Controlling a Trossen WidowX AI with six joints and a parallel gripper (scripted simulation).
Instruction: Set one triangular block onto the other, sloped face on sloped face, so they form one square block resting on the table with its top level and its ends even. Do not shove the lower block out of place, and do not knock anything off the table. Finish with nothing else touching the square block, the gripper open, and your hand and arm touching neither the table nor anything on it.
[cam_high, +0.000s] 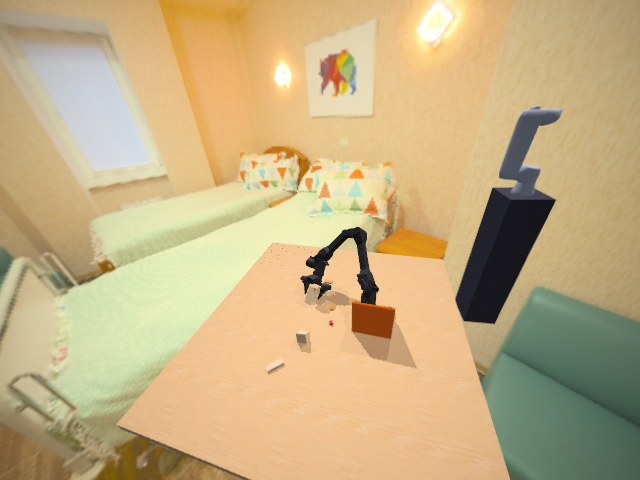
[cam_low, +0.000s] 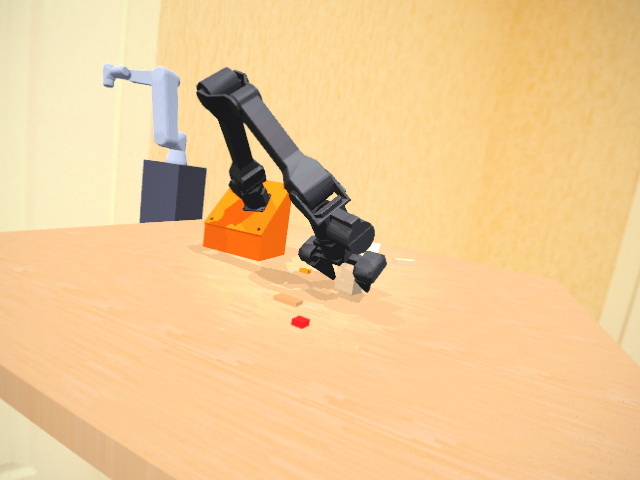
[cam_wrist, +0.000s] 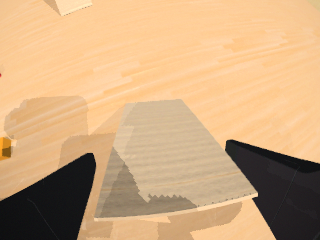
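Black arm (cam_high: 356, 235) (cam_low: 268, 124) reaching out over the bench (cam_high: 330, 413) (cam_low: 310, 403) (cam_wrist: 240, 65) from its orange base (cam_high: 373, 320) (cam_low: 232, 243), bending high at the elbow and pointing its gripper (cam_high: 314, 295) (cam_low: 351, 285) (cam_wrist: 162, 154) downward. Fingers standing wide, holding nothing, straddling a pale triangular block (cam_high: 312, 293) (cam_low: 346, 281) (cam_wrist: 167, 155). In the wrist view the block is lying between the two fingertips, its grained sloping face turning up toward the camera, part of it falling in shadow. Whether either fingertip is touching it, cannot tell.

Second block (cam_high: 302, 337) (cam_low: 374, 248) (cam_wrist: 70, 6) resting on the bench well apart from the first, nearer the pale strip (cam_high: 275, 365) (cam_low: 404, 261); only its lower part showing at the top edge of the wrist view. The two blocks are standing separate, no square formed.

Small pieces lying about: an orange-yellow piece (cam_high: 331, 308) (cam_low: 305, 270) (cam_wrist: 5, 148) near the gripper, a red piece (cam_low: 300, 321) farther forward in the exterior view, and a flat tan piece (cam_low: 287, 299) lying between those two. Grey arm (cam_high: 521, 147) (cam_low: 165, 105) standing on a dark pedestal (cam_high: 504, 258) (cam_low: 173, 193) beyond the bench.
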